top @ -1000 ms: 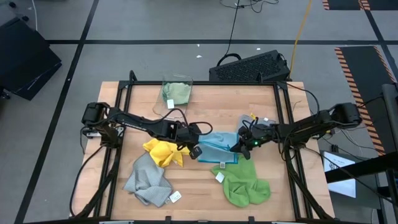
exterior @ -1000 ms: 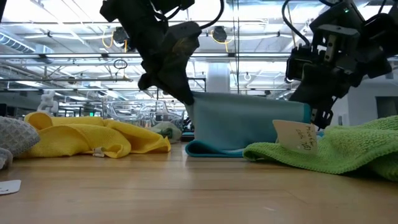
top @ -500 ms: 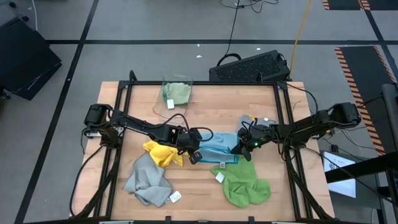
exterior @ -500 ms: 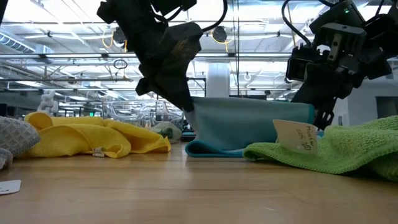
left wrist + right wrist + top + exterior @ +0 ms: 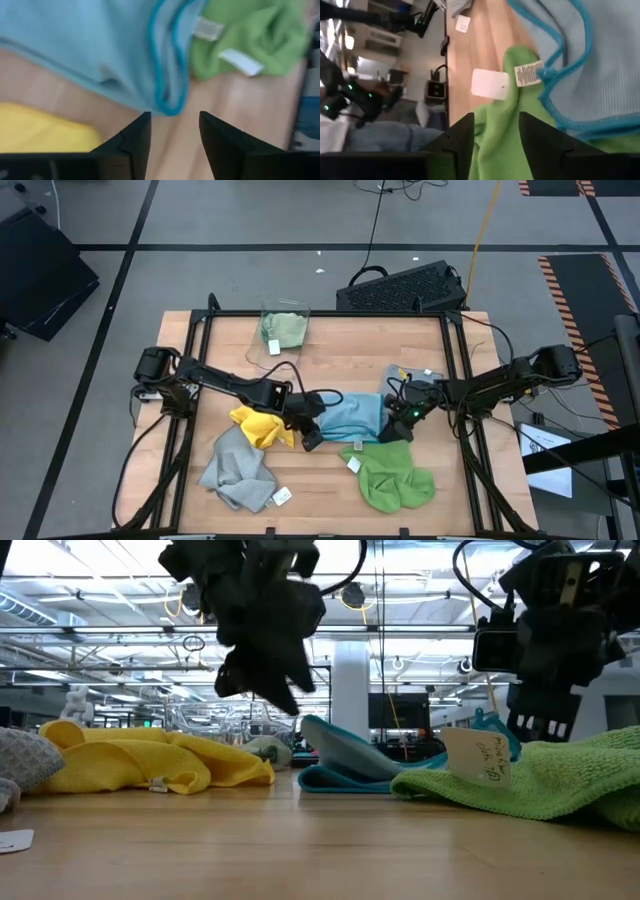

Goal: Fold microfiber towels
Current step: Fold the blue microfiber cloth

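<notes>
A light blue towel (image 5: 350,416) lies folded over on the table's middle, seen also in the low view (image 5: 338,762). My left gripper (image 5: 309,438) stands open just off its near left corner (image 5: 167,102). My right gripper (image 5: 403,423) stands open at the towel's right end (image 5: 600,75), over the bright green towel (image 5: 395,475). Neither has anything between its fingers. A yellow towel (image 5: 258,425) and a grey towel (image 5: 238,470) lie crumpled to the left.
A clear bin (image 5: 284,310) with a pale green towel (image 5: 286,330) stands at the far side. Another grey cloth (image 5: 402,374) lies by my right arm. White tags (image 5: 489,84) stick out of the green towel. A black case sits beyond the far edge.
Both grippers have let go of the light blue towel's raised edge and turned at the wrist. The towel, which stood upright between them, has fallen over and now lies low and folded on the table.
</notes>
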You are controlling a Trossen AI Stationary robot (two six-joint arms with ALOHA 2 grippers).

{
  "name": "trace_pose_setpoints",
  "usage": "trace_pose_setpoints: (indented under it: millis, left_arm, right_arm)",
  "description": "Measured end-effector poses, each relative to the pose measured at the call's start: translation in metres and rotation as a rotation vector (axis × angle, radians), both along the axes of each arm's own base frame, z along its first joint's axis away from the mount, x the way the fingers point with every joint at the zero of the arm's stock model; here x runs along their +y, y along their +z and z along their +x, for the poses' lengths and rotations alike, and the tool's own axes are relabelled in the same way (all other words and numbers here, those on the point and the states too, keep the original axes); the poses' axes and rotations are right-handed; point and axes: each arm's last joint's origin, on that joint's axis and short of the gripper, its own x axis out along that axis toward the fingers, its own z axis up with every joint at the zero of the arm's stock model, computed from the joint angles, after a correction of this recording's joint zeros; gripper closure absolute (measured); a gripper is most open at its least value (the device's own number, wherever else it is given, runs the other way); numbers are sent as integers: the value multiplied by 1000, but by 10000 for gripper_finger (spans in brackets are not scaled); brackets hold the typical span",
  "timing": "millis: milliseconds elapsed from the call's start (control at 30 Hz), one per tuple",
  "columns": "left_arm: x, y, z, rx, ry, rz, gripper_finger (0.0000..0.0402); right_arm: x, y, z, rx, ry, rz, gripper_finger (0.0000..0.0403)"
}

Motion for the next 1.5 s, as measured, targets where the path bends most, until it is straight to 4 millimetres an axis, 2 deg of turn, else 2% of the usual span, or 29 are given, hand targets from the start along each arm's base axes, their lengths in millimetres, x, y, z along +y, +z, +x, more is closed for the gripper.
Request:
trace_pose_setpoints:
  millis: [267,400,500,567,800,867,933,1067,1167,1300,1500]
  left_arm:
    - [6,27,3,-143,17,-106,232]
    - [12,31,4,-185,174,-21,232]
    - [11,20,14,-217,188,39,234]
    - [10,4,18,-180,176,50,243]
    - [10,-32,25,-72,214,41,299]
    - [13,-32,25,-58,223,14,315]
    - [16,-23,24,-52,230,9,330]
    - [19,-4,23,-26,246,117,361]
    - [24,-6,19,29,290,87,373]
    - [37,-7,18,81,350,-28,355]
    - [52,-8,17,108,388,-104,258]
  right_arm:
    - [-1,19,-7,-32,-46,71,244]
    - [-2,23,-11,-20,-85,80,244]
    - [-2,25,-12,-32,-109,79,244]
    - [-3,25,-13,-19,-118,84,244]
    - [-4,24,-13,-6,-159,76,244]
    - [-4,25,-13,-5,-178,75,244]
    - [-4,25,-13,-7,-196,77,244]
    - [-5,25,-13,-1,-200,79,244]
    - [-5,25,-13,-4,-198,76,244]
    - [-5,25,-13,-4,-200,81,244]
    - [-4,27,-11,-4,-200,82,244]
